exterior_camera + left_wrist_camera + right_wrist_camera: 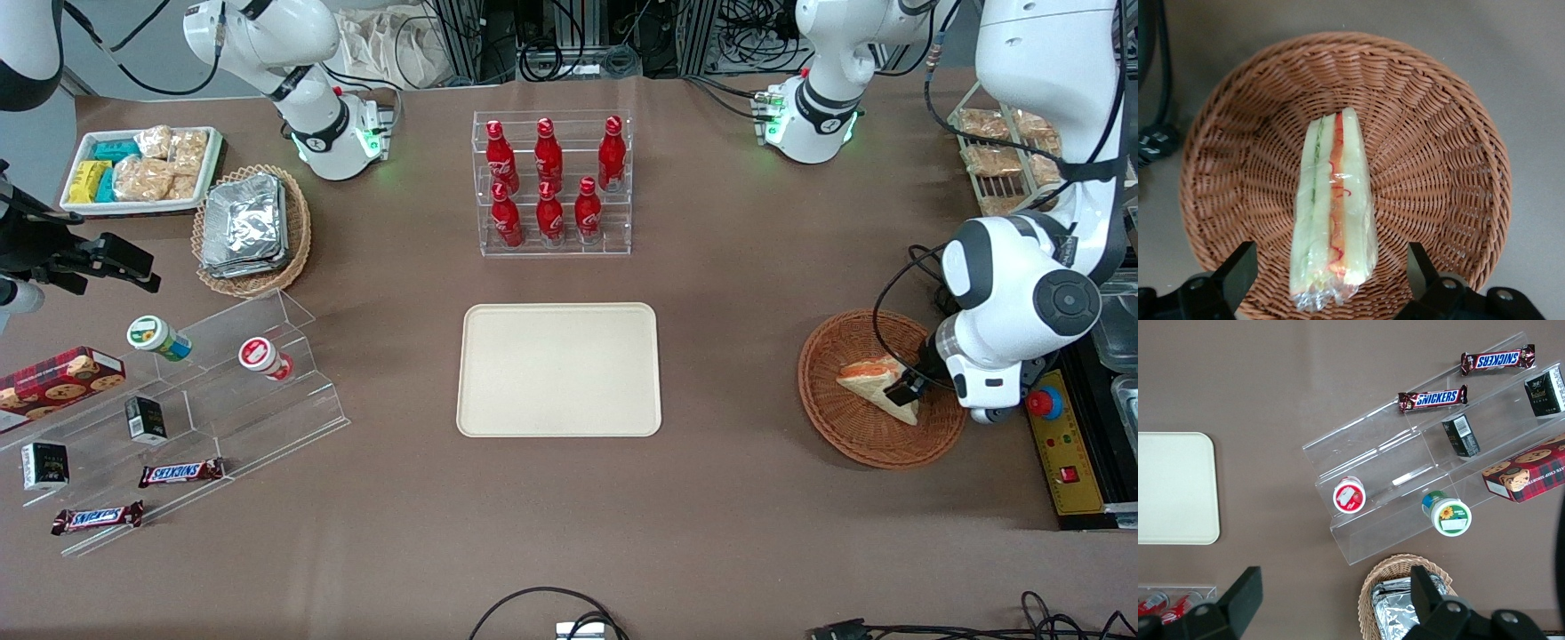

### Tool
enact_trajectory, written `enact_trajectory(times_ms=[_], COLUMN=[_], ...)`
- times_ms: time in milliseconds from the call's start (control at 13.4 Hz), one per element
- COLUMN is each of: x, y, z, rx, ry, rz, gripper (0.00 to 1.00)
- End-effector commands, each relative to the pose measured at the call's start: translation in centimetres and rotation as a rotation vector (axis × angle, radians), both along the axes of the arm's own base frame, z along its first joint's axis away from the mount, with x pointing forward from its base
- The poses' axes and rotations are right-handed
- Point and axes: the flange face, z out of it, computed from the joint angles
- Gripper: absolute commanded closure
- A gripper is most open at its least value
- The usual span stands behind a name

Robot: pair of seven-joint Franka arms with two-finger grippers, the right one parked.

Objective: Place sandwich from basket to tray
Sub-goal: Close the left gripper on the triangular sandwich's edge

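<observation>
— One sandwich [1333,213], wrapped in clear film, lies in the reddish-brown wicker basket [852,431], on its edge, so the wrist camera sees the white bread with a green layer and an orange-red layer between the slices.

— Where does the basket sit?

— On the brown table [747,293], toward the working arm's end and about midway between the front and rear edges. The cream tray [559,370] lies flat at the table's centre, well apart from the basket, with nothing on it.

— And the arm?

— It comes in from the table's end, elbow bent high, the big white wrist joint hanging just past the basket's rim. The end effector [910,384] points down into the basket, right at the sandwich.

— Has it got hold of it?

— No. The two black fingers [1239,272] are spread wide, one to each side of the sandwich's wrapped end, with a clear gap of wicker showing between each finger and the bread. Nothing is gripped.

— Anything else nearby?

— Six red bottles [548,187] stand in a clear rack, between the tray and the table's rear edge. At the parked arm's end sit a tan basket of foil packets [244,224] and clear acrylic steps [267,391] carrying Snickers bars [180,472].
</observation>
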Motion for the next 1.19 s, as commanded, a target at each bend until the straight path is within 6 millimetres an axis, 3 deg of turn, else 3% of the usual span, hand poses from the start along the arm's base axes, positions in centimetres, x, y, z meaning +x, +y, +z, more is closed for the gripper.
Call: enact_trajectory(times_ms=[0,372,521,670,745,968,1117], x=[0.4,0.1,0.0,0.0,0.0,0.2,0.1], y=[-0.1,-0.1,-0.1,-0.1,-0.1,-0.1,-0.4], z=[-1.1,-4.5,-5.1,-5.5,-5.3,-4.6,-3.3], rx=[-0.007,-0.035,-0.034,-0.034,-0.034,-0.034,-0.034], ry=[-0.027,0.020,0.029,0.038,0.041,0.040,0.057], rz=[0.029,0.067,0.070,0.067,0.064,0.044,-0.024], gripper=[0.01,0.02,0.09,0.37,0.59,0.98,1.00])
